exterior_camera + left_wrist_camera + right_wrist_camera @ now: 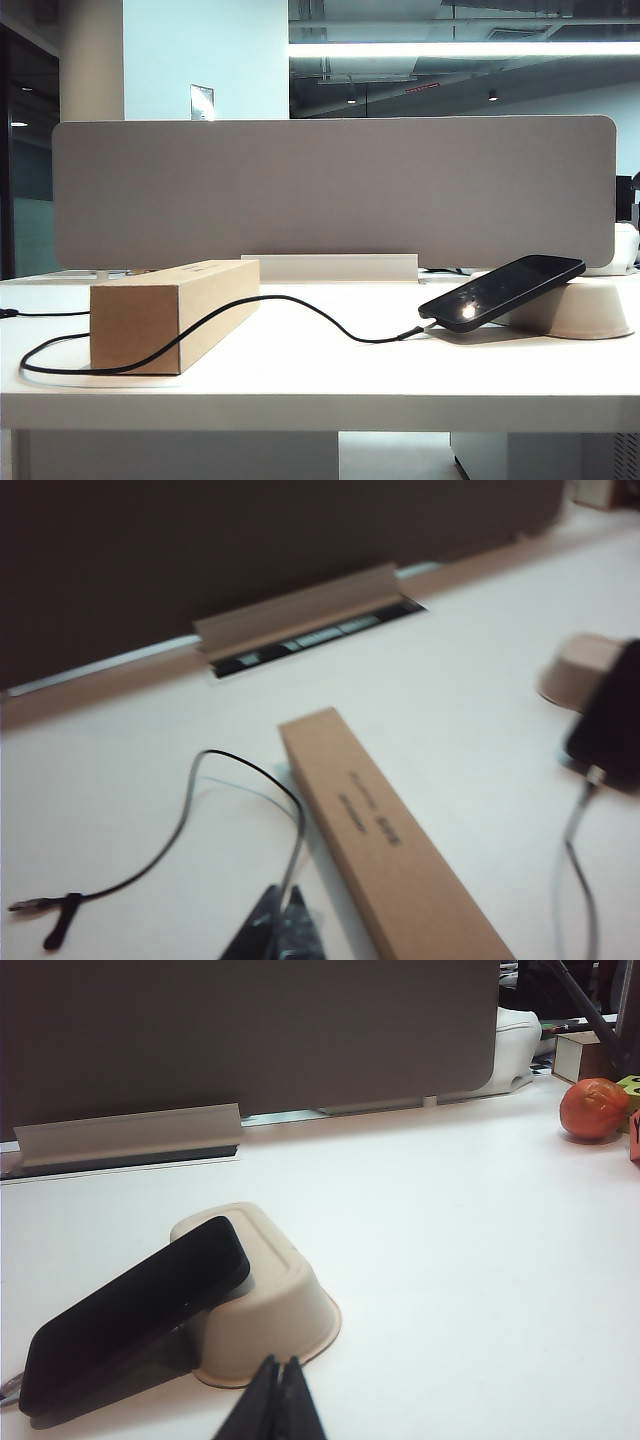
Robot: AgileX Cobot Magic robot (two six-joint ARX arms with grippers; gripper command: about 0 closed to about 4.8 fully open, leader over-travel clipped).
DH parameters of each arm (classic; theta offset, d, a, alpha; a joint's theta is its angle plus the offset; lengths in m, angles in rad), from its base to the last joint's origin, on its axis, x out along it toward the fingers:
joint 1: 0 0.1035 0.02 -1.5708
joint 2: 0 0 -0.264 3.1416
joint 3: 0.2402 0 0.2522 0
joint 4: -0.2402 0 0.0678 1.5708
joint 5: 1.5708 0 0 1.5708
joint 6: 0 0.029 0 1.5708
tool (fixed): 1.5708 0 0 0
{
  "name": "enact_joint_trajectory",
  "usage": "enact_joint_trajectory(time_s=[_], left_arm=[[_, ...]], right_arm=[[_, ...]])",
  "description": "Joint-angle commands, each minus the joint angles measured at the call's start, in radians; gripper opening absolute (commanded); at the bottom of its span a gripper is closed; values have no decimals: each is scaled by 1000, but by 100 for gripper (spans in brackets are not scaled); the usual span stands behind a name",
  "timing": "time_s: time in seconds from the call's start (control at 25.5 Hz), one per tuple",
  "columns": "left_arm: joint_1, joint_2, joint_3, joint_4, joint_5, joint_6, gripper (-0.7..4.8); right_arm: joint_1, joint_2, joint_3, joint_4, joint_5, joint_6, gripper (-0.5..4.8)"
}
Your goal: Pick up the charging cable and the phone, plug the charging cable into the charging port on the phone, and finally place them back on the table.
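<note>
Starting at the left, your charging cable (300, 305) comes in from the counter's (330, 385) left edge, loops low near the front edge, climbs across the front face of the cardboard box (175, 310), then runs along the white top to the right and ends at the phone's (503, 290) lower short edge; the plug sits right at that edge, and you can't tell whether it is fully seated in the charging port. The box lies long-side toward the back, with bare counter in front of it and behind it up to the grey divider panel (330, 190). Your left claw (283, 920) is closed with nothing in it, its tips pressed together above the counter just beside the box's near end, a strand of cable lying close by. Mid-counter between box and phone is open room, crossed only by the cable. The phone leans tilted, screen up, lower edge on the counter and upper edge propped on an upturned pale tray (275, 1300). Your right claw (277, 1400) is also closed and empty, poised just in front of the tray, not touching it or the phone. Right of the tray the counter is wide open as far as an orange fruit (594, 1108) near the far right edge.
</note>
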Motion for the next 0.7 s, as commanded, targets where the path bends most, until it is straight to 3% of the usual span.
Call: enact_joint_trajectory(time_s=[0.04,0.39,0.7], left_arm=[[0,0,-64,157,-18,-66,-6],[0,0,-370,483,-50,-205,-6],[0,0,-505,512,-82,-215,-6]], right_arm=[[0,1,-5,10,0,3,-5],[0,0,-5,10,0,3,-5],[0,0,-5,10,0,3,-5]])
